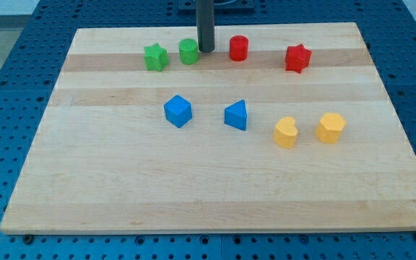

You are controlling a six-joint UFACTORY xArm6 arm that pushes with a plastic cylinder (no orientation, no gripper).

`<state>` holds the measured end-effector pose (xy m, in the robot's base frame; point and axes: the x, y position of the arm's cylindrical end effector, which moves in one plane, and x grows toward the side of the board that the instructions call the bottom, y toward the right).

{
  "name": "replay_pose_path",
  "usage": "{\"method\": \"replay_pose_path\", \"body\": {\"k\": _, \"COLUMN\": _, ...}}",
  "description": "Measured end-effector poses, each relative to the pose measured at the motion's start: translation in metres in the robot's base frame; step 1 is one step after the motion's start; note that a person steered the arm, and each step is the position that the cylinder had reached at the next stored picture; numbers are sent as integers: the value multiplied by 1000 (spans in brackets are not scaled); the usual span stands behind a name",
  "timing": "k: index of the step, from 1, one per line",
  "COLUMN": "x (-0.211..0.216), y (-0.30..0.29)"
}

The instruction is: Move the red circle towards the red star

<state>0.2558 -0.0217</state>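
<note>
So here's where I'm at: my tip [206, 50] is down on the wooden board [215, 195] near the view's top, sitting just to the view's left of the red circle [238, 48] with a small gap between them, and right up against the green circle [188, 52] on its other side, maybe touching, hard to say. It's just a bare rod, nothing to open or close and nothing held. Using the red circle as the anchor: the red star [297, 58] is off to its right in the same row, clearly apart from it, and a touch lower in the view. The green star [155, 57] is further left, past the green circle. Below the red circle, toward the middle of the board, are a blue cube [178, 111] and a blue triangle-ish block [236, 115], and down to the lower right are two yellow blocks [286, 133] [331, 128]. Progress-wise, I'd say the actual shove is pretty much all still to do. Good news is I look lined up on the correct side, so a push to the right should close that gap.
</note>
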Motion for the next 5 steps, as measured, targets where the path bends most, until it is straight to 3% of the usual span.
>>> {"method": "replay_pose_path", "body": {"k": 3, "x": -3, "y": 59}}
{"method": "replay_pose_path", "body": {"k": 5, "x": -13, "y": 66}}
